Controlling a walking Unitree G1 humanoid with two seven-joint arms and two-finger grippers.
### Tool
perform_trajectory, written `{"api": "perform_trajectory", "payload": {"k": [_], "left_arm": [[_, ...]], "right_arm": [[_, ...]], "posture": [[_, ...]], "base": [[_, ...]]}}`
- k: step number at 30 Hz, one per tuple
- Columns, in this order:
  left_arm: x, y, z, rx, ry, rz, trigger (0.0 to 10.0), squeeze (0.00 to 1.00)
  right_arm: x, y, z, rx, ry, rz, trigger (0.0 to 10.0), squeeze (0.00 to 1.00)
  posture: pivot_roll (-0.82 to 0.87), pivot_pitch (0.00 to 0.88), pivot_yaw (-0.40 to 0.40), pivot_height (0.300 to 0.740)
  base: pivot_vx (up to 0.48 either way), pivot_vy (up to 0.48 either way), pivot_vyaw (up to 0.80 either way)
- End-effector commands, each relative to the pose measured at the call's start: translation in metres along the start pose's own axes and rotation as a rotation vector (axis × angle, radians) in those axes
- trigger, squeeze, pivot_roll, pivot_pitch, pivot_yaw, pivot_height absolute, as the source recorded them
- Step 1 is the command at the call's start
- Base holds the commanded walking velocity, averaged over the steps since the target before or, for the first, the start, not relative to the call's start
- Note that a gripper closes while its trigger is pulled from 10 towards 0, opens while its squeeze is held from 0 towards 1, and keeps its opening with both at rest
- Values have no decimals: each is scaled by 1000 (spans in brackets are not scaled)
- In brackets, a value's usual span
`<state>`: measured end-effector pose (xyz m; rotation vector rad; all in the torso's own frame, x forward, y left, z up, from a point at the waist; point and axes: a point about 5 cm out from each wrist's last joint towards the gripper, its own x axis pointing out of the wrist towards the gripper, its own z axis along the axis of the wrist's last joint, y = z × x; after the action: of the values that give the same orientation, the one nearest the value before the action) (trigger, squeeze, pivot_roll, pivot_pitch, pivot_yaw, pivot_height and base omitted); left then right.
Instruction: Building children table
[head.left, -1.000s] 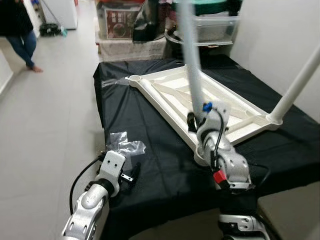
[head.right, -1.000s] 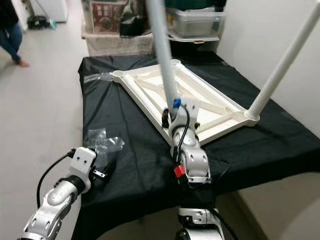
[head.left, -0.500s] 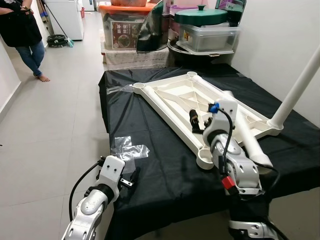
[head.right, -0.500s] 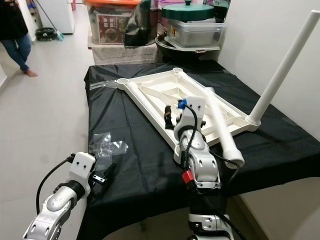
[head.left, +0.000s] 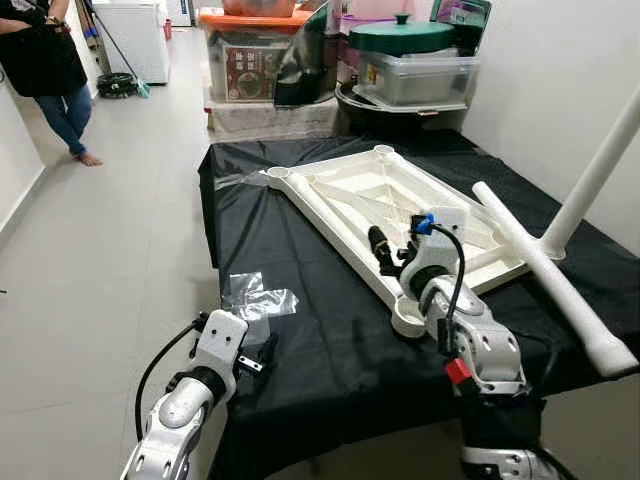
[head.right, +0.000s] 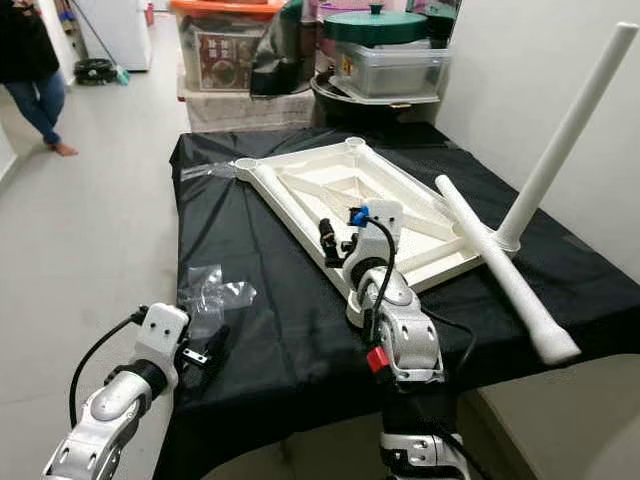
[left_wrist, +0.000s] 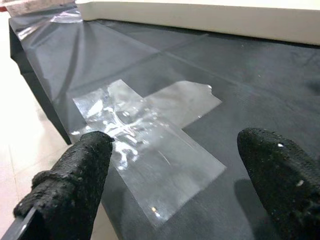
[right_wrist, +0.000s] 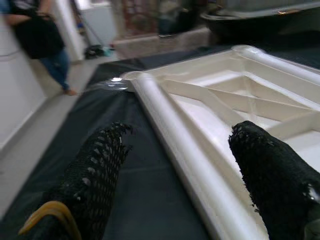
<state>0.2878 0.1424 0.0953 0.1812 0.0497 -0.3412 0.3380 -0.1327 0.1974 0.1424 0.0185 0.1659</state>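
Tabletop (head.left: 385, 195) lay upside down, loose leg (head.left: 545, 272) just beside its near-right corner; right gripper (head.left: 385, 250) hovered released over its near rail. Should regrasp leg low, seat squarely in near socket (head.left: 407, 317)

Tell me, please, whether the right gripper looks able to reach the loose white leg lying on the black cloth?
Probably yes: the right gripper is open over the tabletop frame, and the loose leg lies uncovered just to its right.

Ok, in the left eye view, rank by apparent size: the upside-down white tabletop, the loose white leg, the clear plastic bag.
1. Tabletop, largest.
2. Loose leg, though it lies nearer the camera.
3. Plastic bag, smallest.
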Motion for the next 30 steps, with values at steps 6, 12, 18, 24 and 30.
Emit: {"api": "perform_trajectory", "payload": {"k": [6, 12, 18, 24, 30], "left_arm": [[3, 3, 4, 6, 1, 29, 10000, 0], [6, 5, 5, 4, 6, 46, 10000, 0], [7, 4, 4, 8, 18, 41, 10000, 0], [7, 4, 4, 7, 20, 34, 10000, 0], [7, 2, 4, 5, 17, 21, 10000, 0]], "right_arm": [[-7, 11, -1, -32, -67, 86, 10000, 1000], [-10, 15, -1, -58, -90, 127, 10000, 1000], [-15, 22, -8, -75, -82, 153, 10000, 1000], [-16, 21, -15, -86, -71, 119, 10000, 353], [-17, 17, -20, -87, -53, 77, 10000, 0]], "posture": [[27, 0, -63, 740], [28, 0, -62, 740], [28, 0, -59, 740], [27, 0, -55, 740], [24, 0, -51, 740]], "base": [[0, -354, 0], [0, -480, 0], [0, -480, 0], [0, -480, 0], [0, -480, 0]]}}
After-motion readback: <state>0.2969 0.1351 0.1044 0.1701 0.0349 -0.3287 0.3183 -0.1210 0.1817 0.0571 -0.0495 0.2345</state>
